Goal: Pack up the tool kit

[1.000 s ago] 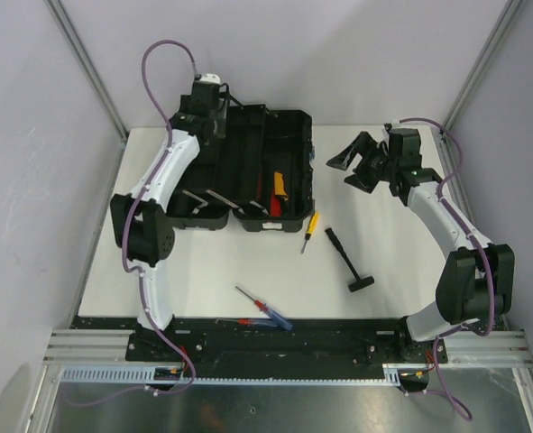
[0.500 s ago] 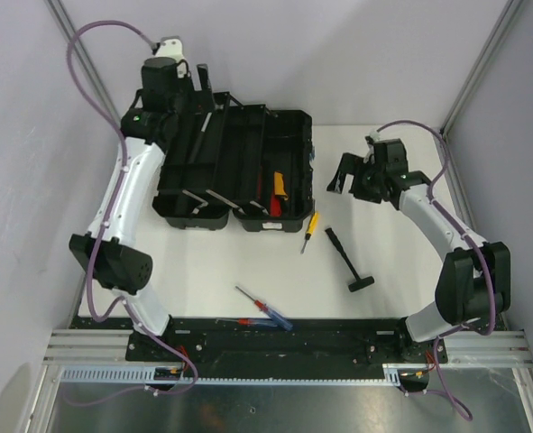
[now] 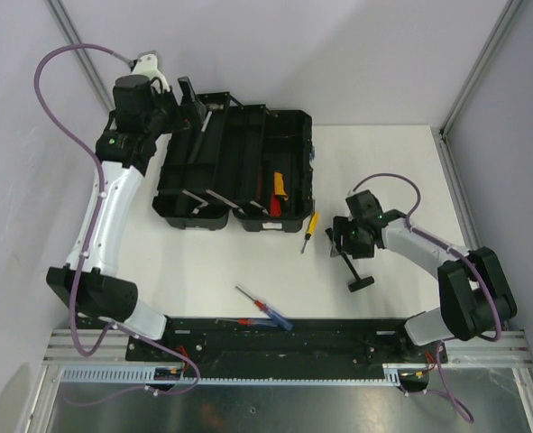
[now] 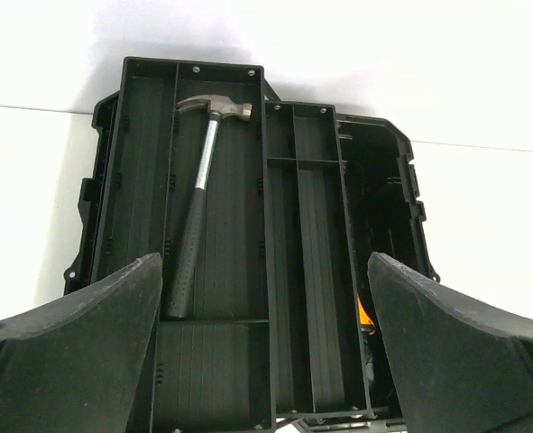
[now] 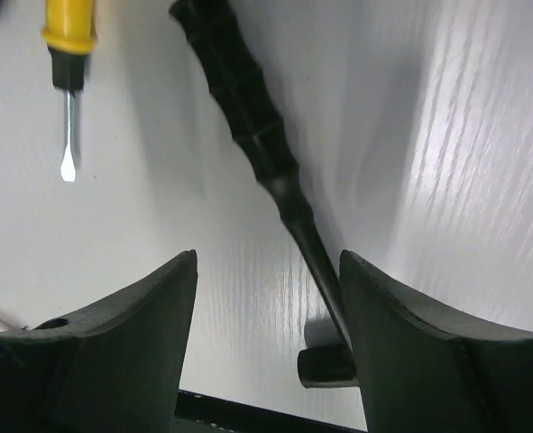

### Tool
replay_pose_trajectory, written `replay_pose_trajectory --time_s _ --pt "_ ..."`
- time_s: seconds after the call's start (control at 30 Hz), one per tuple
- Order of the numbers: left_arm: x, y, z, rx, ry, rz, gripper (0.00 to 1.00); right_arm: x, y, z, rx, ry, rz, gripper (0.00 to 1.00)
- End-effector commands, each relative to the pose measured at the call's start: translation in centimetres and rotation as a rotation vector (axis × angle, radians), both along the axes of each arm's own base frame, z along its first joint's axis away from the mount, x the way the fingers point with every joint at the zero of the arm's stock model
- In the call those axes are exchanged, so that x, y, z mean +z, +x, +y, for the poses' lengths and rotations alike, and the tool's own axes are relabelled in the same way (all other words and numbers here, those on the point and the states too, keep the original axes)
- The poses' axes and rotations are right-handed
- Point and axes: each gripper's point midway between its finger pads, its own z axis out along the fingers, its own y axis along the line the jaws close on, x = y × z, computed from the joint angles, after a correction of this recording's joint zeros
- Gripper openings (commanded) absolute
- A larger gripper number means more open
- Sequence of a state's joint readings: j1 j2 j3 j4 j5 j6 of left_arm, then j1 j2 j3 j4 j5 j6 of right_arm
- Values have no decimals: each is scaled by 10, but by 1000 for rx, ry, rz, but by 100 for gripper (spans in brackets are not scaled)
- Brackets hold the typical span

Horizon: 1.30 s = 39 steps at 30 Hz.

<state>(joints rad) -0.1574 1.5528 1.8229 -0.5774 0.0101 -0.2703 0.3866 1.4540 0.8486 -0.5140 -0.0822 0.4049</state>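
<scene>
Open toolbox (image 3: 289,144) at the back left of the tabletop (image 3: 203,271), steel-headed hammer (image 4: 198,207) lying in its tray. Left fingers (image 4: 68,361) spread wide above the box, gripping nothing. Right fingers (image 5: 113,352) low over the tabletop, parted either side of a black hammer (image 5: 248,126), not clamped. Yellow-handled screwdriver (image 3: 310,227) just right of the box; 2 more screwdrivers (image 3: 264,309) near the front edge.

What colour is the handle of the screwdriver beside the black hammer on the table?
Yellow; the screwdriver shows best in the right wrist view.
</scene>
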Motion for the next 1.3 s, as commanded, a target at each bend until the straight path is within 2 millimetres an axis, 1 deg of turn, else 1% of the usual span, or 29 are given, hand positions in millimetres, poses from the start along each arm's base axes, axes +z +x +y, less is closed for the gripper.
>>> replay_pose_trajectory --time_s 0.0,0.1,0.23,0.33,0.43,0.6,0.63,0.7,0.83,0.97,1.1,1.17,1.27 --pt "45 -25 -4 -48 -23 -153 99 2 -7 -5 -26 -88 -38 67" --pt "44 -31 -5 -63 -21 -162 100 -10 -14 -9 -40 -135 2 63" --pt "45 -38 -5 -72 -17 -174 99 -25 -17 -13 -76 -177 47 56" --pt "49 -45 -3 -72 -8 -190 99 -33 -18 -13 -77 -189 65 46" --pt "49 -49 -2 -70 -2 -194 99 -38 -17 -11 -76 -194 69 33" --pt "46 -54 -3 -82 -5 -189 99 -31 -8 -8 -90 -172 27 12" --pt "45 -55 -4 -86 -7 -187 99 -29 -6 -7 -94 -163 13 6" --pt "43 -56 -6 -95 -14 -182 99 -21 0 -6 -103 -145 -16 2" --pt "36 -58 -11 -121 -33 -164 99 -2 11 -6 -124 -117 -91 0" --pt "27 -60 -22 -174 -67 -134 99 32 25 -6 -155 -55 -204 0" --pt "9 -66 -47 -298 -126 -76 98 64 35 -7 -184 27 -294 0" --pt "-3 -71 -64 -367 -142 -46 97 78 38 -6 -191 67 -327 0" --pt "-20 -79 -91 -445 -126 -10 95 105 42 1 -183 142 -384 0"
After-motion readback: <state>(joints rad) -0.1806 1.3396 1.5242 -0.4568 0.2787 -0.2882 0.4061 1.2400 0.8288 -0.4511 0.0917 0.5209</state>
